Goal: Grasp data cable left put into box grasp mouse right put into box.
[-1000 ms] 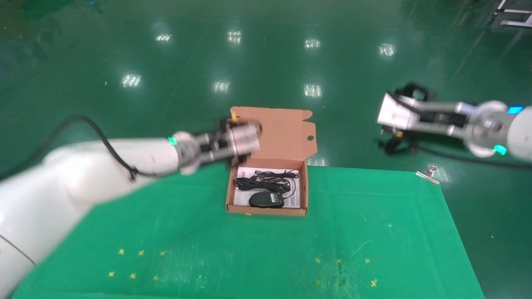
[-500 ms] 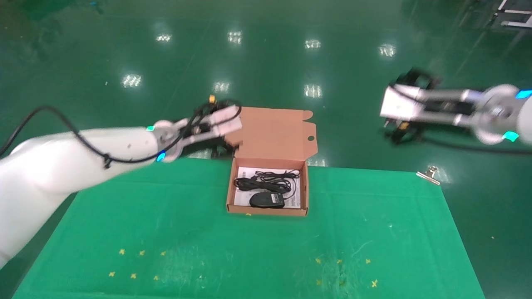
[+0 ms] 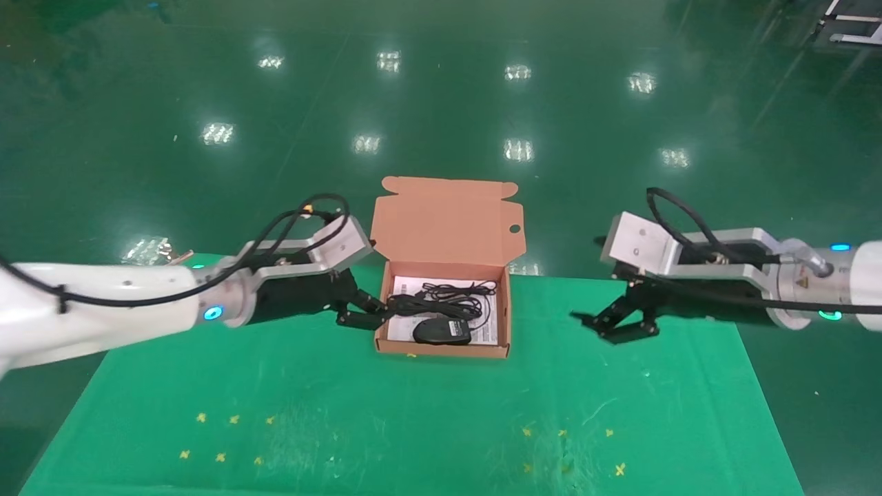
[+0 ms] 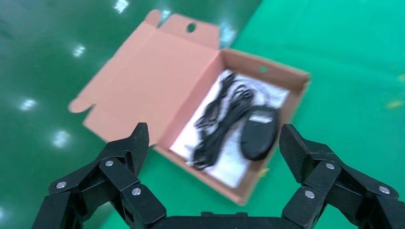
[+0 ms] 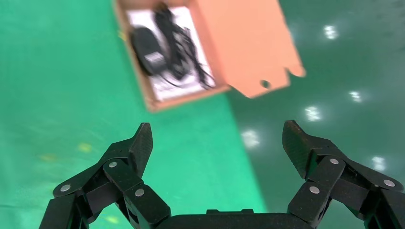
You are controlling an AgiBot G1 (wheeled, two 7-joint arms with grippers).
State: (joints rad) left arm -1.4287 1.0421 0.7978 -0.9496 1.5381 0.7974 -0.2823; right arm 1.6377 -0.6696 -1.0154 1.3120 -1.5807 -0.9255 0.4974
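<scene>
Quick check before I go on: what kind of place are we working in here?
Probably a factory-style test floor: a glossy green floor reflecting ceiling lights, and a table under a green cloth holding the box.

Bright, even overhead light — white glare patches dot the glossy floor (image 3: pixel 441 103). Both wrist views blur the box (image 4: pixel 267 71) beyond each pincer — shadows on the tabletop (image 3: pixel 413 413) stay faint.
</scene>
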